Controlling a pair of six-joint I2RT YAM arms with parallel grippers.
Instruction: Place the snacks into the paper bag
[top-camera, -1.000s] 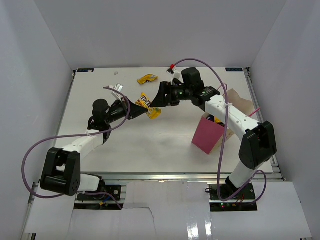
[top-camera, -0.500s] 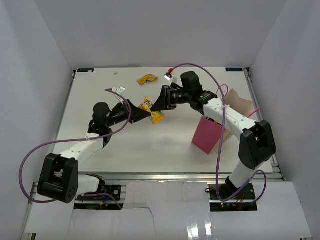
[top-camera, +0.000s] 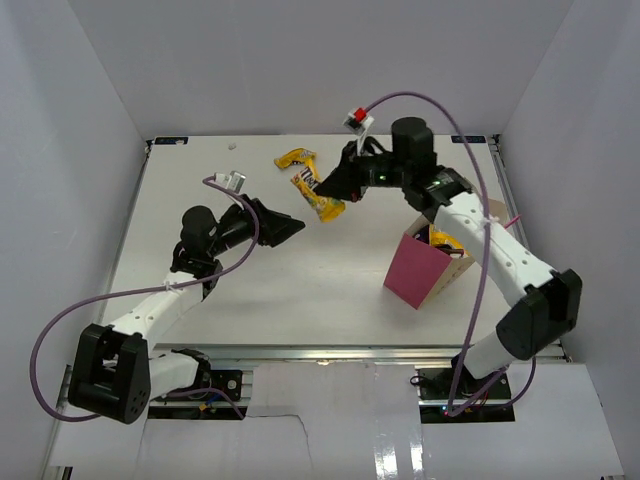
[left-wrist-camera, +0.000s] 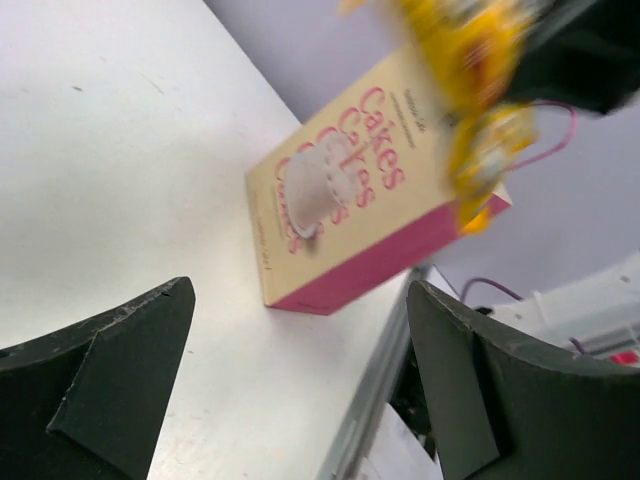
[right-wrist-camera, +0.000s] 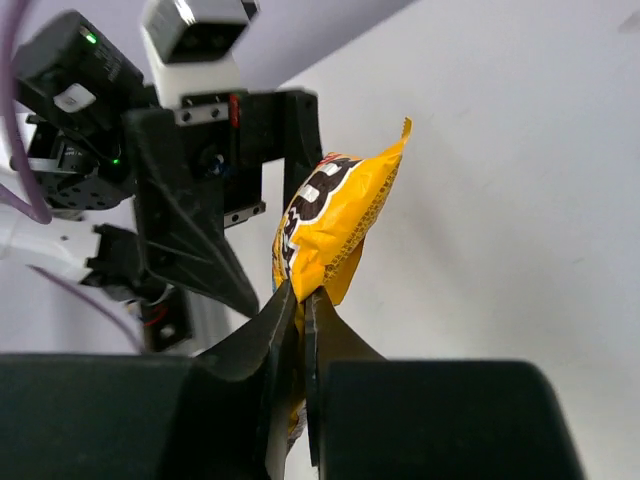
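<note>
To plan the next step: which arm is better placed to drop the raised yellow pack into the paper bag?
Right. The right pincer is shut on the yellow pack, and the paper bag stands on that arm's side. The left pincer is open and empty, farther from the bag.

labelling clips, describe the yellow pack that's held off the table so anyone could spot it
Find the pink paper bag on the right and follow the arm above it to the right gripper. The yellow pack pinched there hangs in the air; a second yellow pack lies flat near the far edge.
</note>
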